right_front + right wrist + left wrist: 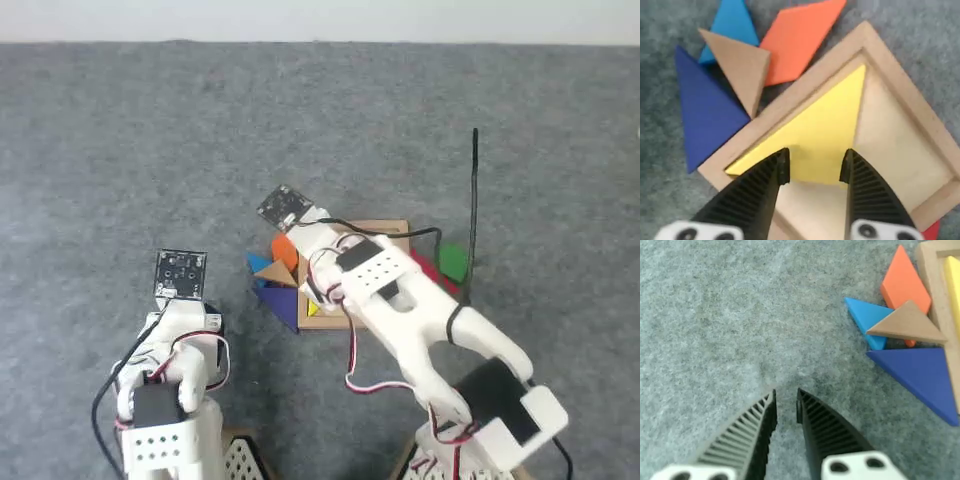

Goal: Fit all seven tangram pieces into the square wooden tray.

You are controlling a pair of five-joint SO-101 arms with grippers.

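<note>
One of seven placed: yellow triangle (815, 145) in the tray (910, 100), mid-table, under my open right hand (816, 157). Six lie outside, like the navy triangle (707, 115). My left hand (786, 400) is empty, barely open.

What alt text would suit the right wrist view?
The open right gripper hovers over a yellow triangle lying in the wooden tray. Outside it lie a dark blue triangle, a tan triangle, a light blue piece and an orange parallelogram.
</note>
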